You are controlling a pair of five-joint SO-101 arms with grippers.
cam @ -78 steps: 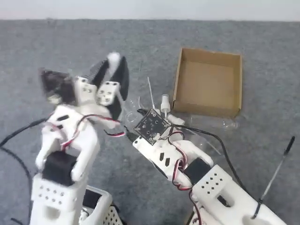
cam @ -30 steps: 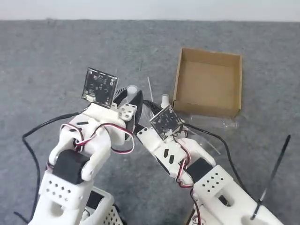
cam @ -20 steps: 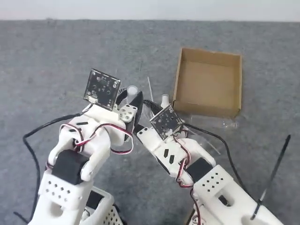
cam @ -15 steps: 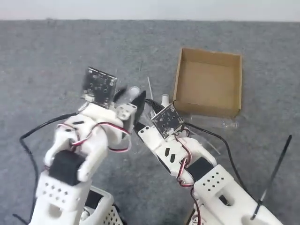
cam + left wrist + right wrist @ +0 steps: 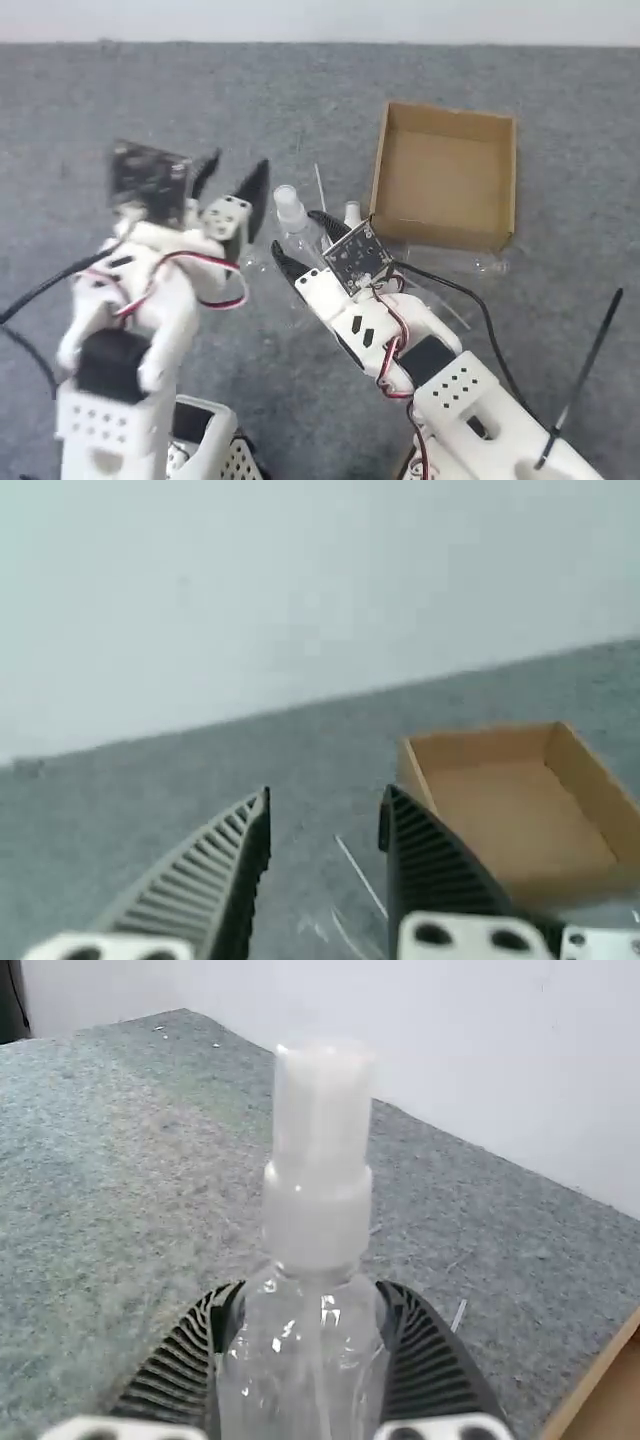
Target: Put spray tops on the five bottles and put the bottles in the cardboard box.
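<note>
The right arm's fingers [image 5: 430,1370] were closed on the body of a clear bottle [image 5: 300,1360], which stood upright between them. A white spray top [image 5: 318,1150] sat on the bottle's neck. In the high view the bottle was near the left wall of the cardboard box [image 5: 440,235], not in it. The left arm's fingers [image 5: 430,870] were spread apart with nothing between them, to the left of the bottle and apart from it, above the grey counter [image 5: 520,330].

In right claw [image 5: 294,236]: bottle [image 5: 291,214]; left claw [image 5: 238,165] to its L, cardboard box [image 5: 445,120] R.
</note>
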